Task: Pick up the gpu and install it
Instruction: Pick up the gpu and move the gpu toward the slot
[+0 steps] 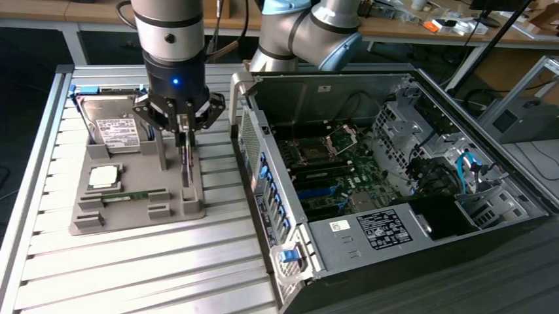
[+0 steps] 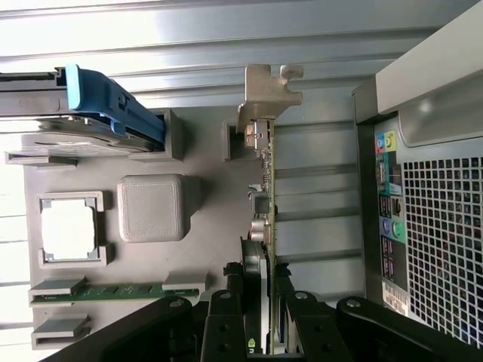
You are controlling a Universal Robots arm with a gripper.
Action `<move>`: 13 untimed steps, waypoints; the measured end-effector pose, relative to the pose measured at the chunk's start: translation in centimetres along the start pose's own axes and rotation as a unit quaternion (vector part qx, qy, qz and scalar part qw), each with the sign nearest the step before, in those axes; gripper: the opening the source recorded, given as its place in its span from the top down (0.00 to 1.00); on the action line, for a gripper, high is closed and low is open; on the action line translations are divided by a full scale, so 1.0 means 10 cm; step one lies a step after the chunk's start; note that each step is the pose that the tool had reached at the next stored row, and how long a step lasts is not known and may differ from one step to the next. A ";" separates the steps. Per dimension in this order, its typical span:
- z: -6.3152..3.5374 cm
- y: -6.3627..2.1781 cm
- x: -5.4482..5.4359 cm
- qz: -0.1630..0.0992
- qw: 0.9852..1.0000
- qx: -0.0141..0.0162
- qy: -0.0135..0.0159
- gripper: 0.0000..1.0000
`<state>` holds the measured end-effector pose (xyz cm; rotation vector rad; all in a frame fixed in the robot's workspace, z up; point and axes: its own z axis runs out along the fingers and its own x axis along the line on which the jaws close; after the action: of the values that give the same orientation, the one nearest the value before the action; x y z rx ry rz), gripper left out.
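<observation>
We see the claw closed on the gpu, with one finger against each flat face of the card, which stands on edge. In the exterior view the card is at the three o'clock side of the grey tray, with its lower edge down at the tray. We cannot tell whether it rests in a slot or hangs just above one. In the wrist view the silver bracket is at the end of the card far from the claw. On the tray, the hard drive lies at ten o'clock from the card, the processor at nine o'clock and the memory stick at eight o'clock. The open computer case stands on the bench at three o'clock of the tray, just beside it.
</observation>
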<state>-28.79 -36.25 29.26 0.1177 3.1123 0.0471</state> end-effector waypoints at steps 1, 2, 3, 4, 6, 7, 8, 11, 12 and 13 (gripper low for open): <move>-0.004 0.000 0.00 0.000 1.000 0.000 0.000 0.73; -0.009 0.000 0.00 0.000 1.000 0.000 0.000 0.73; -0.013 0.000 0.00 0.000 1.000 0.000 0.000 0.73; -0.017 0.001 0.00 0.000 1.000 0.000 0.000 0.73; -0.031 0.001 0.00 0.000 1.000 0.000 0.000 0.73; -0.041 0.001 0.00 0.000 1.000 0.000 0.000 0.73; -0.048 0.001 0.00 0.000 1.000 0.000 0.000 0.73; -0.069 0.002 0.00 0.000 1.000 0.000 0.000 0.73; -0.077 0.003 0.00 0.000 1.000 0.000 0.000 0.73; -0.082 0.003 0.00 0.000 1.000 0.000 0.000 0.73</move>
<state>-28.79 -36.25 30.09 0.1177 3.1123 0.0472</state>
